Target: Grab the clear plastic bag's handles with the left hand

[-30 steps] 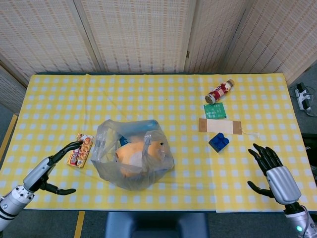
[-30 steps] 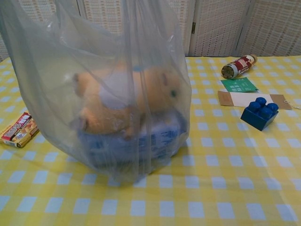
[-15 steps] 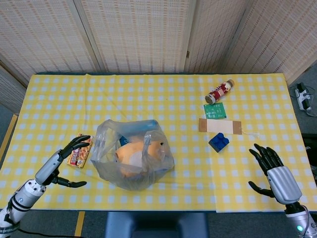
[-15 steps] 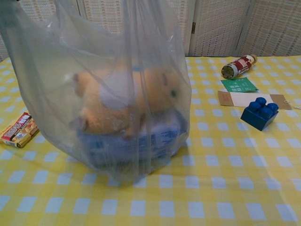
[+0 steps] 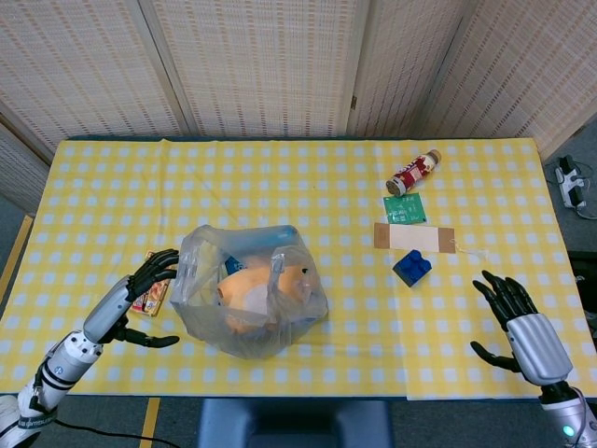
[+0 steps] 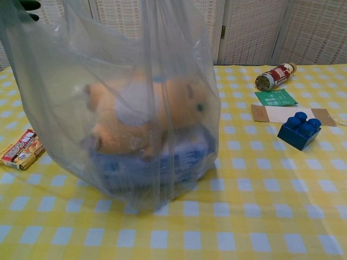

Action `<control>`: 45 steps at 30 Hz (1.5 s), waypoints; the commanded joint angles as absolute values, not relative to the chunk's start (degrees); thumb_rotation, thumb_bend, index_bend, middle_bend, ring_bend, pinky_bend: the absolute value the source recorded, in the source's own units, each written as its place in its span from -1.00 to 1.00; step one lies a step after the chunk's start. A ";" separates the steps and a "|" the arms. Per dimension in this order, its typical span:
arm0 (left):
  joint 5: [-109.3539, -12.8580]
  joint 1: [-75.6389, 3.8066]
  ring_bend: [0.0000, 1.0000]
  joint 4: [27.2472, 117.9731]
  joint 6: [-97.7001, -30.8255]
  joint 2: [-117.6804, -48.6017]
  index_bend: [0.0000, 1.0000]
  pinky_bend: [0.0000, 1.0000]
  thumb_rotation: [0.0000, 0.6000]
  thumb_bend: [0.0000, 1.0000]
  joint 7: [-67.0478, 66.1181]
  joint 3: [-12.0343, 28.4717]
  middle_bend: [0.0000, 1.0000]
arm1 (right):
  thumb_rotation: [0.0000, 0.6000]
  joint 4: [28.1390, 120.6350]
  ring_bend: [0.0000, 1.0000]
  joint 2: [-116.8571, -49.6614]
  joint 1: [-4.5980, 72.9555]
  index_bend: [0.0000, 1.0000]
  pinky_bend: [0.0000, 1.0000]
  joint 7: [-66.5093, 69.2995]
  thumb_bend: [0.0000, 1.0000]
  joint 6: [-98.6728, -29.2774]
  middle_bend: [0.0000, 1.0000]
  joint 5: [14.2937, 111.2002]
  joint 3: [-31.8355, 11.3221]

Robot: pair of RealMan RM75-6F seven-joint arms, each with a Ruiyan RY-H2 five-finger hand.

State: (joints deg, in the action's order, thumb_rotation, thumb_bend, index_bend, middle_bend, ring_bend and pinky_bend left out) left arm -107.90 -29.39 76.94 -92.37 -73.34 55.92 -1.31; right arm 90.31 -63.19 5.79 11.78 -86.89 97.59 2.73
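A clear plastic bag [image 5: 250, 291] stands on the yellow checked table near its front edge, holding an orange plush toy [image 5: 261, 287] over a blue packet. Its handles [image 5: 277, 263] stick up at the top. The same bag [image 6: 124, 103] fills the left of the chest view. My left hand [image 5: 140, 291] hovers open just left of the bag, fingers spread, their tips close to the bag's left side. At the upper left corner of the chest view its dark fingertips [image 6: 26, 5] just show. My right hand [image 5: 519, 327] is open at the table's front right, far from the bag.
A snack box [image 5: 151, 285] lies under my left hand, beside the bag. To the right lie a blue brick [image 5: 411, 267], a cardboard strip [image 5: 414, 238], a green card [image 5: 405, 208] and a red can [image 5: 413, 173] on its side.
My left hand has moved right and forward over the snack box, up to the bag's left side. The right hand has barely moved. The bag has not moved.
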 commanded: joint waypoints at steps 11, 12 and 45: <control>-109.89 -32.49 -0.88 81.68 -90.58 -72.93 -0.55 -0.95 1.00 -0.75 51.95 -1.81 -0.72 | 1.00 90.17 -1.00 -62.50 5.44 -1.00 -1.00 13.81 -0.47 -88.15 -1.00 98.34 2.85; -109.93 -32.60 -0.87 81.97 -90.60 -73.01 -0.54 -0.94 1.00 -0.75 51.65 -1.79 -0.71 | 1.00 90.14 -1.00 -62.51 5.40 -1.00 -1.00 13.83 -0.47 -88.27 -1.00 98.42 2.85; -106.84 -44.36 -0.79 91.80 -76.94 -70.87 -0.53 -0.79 1.00 -0.77 58.10 -1.06 -0.65 | 1.00 88.31 -1.00 -63.83 4.58 -1.00 -1.00 16.46 -0.47 -92.54 -1.00 101.32 2.81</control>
State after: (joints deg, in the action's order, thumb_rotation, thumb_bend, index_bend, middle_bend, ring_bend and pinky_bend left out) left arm -107.12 -43.41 91.20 -77.73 -71.07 56.62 -0.98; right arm 88.44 -63.71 4.68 16.29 -92.37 101.26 2.88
